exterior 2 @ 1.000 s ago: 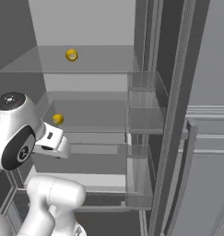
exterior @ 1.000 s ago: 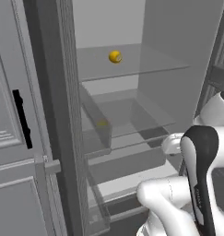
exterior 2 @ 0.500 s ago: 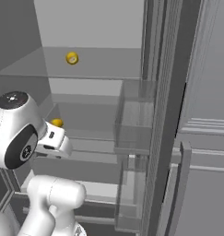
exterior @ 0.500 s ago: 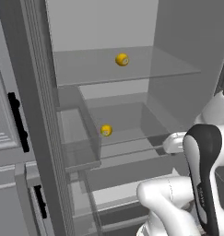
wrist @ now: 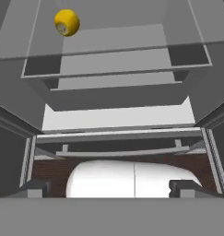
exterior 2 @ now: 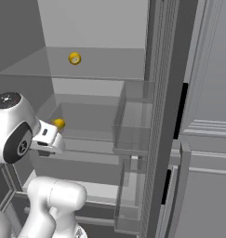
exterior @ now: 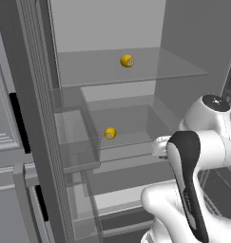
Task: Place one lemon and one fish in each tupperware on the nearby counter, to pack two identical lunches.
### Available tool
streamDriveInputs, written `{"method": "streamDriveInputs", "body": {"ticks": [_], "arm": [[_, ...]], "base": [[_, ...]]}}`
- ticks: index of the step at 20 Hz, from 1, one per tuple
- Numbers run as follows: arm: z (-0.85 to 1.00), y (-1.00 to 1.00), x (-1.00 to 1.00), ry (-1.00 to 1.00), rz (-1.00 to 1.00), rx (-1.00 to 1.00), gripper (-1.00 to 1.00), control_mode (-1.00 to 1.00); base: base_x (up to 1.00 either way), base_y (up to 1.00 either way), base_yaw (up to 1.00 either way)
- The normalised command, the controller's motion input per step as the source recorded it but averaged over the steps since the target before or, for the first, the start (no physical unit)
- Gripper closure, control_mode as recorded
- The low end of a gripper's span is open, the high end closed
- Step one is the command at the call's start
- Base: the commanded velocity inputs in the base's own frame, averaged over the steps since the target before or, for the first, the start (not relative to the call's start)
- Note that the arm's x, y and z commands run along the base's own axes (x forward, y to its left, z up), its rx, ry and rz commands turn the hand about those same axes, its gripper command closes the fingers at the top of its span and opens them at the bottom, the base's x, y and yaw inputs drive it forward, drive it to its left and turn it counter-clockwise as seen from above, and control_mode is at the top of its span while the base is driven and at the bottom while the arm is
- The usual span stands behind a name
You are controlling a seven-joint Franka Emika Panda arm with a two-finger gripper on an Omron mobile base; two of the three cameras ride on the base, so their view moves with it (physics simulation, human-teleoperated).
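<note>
- Your claw [wrist: 111,189] has its two dark finger tips [wrist: 34,188] standing wide apart at the bottom of the hand view, with nothing between them.
- In the right base view the claw's white hand [exterior 2: 48,138] sits at the end of the arm, in front of the open fridge at the level of the lower glass shelf.
- Just past that hand you see a lemon [exterior 2: 59,123] resting on the lower glass shelf [exterior 2: 93,135]; it looks close to the hand, but you cannot tell from here whether they touch.
- The left base view shows the same lemon [exterior: 110,133] on that shelf [exterior: 131,137], clearly apart from the arm's white and dark links [exterior: 186,166], which stand to the right of it.
- In the hand view a lemon [wrist: 67,22] sits at the upper left, on a glass shelf [wrist: 132,41], well away from the finger tips.
- A second lemon [exterior: 127,60] lies on the upper glass shelf [exterior: 150,69], above the first one and a little further right; in the right base view it [exterior 2: 75,58] sits near the middle of that shelf [exterior 2: 100,65].
- Clear door bins [exterior 2: 133,130] hang on the open fridge door [exterior 2: 168,93] to the right in the right base view; the opposite door's bins [exterior: 76,142] show at the left in the left base view.
- Beyond the doors you see grey cabinet fronts [exterior 2: 212,139] with a black handle [exterior: 19,123].
- Below the shelves a pale drawer front [wrist: 118,117] runs across the hand view.
</note>
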Motion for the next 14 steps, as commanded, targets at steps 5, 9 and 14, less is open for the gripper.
{"method": "streamDriveInputs", "body": {"ticks": [5, 9, 14], "arm": [[-0.12, 0.43, 0.81, 0.00, 0.07, 0.00, -1.00, -1.00], [-0.19, 0.15, 0.91, -0.02, 0.00, 0.00, -1.00, -1.00], [-0.42, 0.61, 0.93, 0.00, 0.04, 0.00, -1.00, -1.00]], "base": [[0.00, 0.00, 0.00], [0.00, 0.00, 0.00], [0.00, 0.00, 0.00]]}}
